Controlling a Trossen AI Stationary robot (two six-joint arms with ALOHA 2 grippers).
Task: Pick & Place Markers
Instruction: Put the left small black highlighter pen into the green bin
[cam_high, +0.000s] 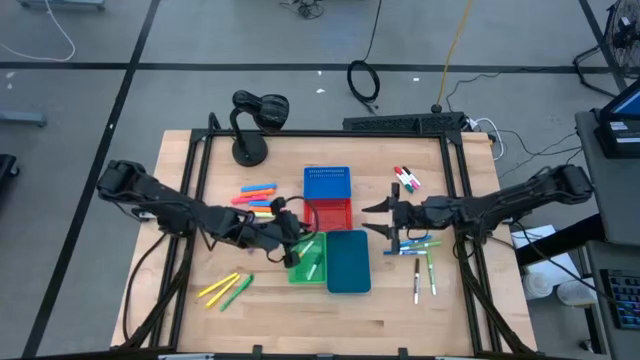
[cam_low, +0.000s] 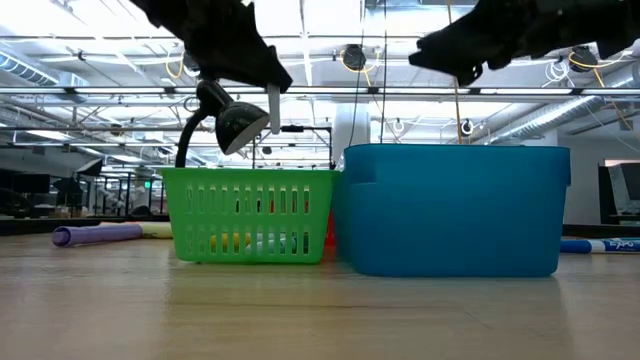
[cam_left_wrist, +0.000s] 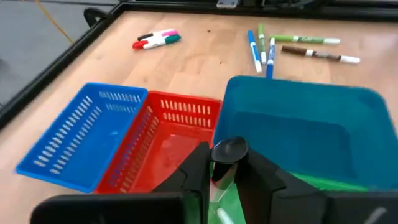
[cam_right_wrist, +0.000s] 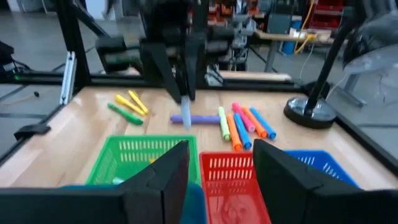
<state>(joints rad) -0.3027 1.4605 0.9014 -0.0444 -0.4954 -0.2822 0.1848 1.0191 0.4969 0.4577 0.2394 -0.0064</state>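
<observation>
Right now the left gripper (cam_high: 291, 243) hangs over the green bin (cam_high: 309, 262), jaws pinched on a pale marker (cam_left_wrist: 225, 171) pointing down; released off-centre, it could clip the rim and roll across the worktop (cam_high: 300, 310). Over the teal bin (cam_high: 348, 262), the right gripper (cam_high: 377, 219) hangs wide and empty.

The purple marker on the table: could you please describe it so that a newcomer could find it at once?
Start at the green basket beside the red one. Beyond it, next to a fanned row of bright markers, lies the purple marker. It alone is purple and lies crosswise to that row.
</observation>
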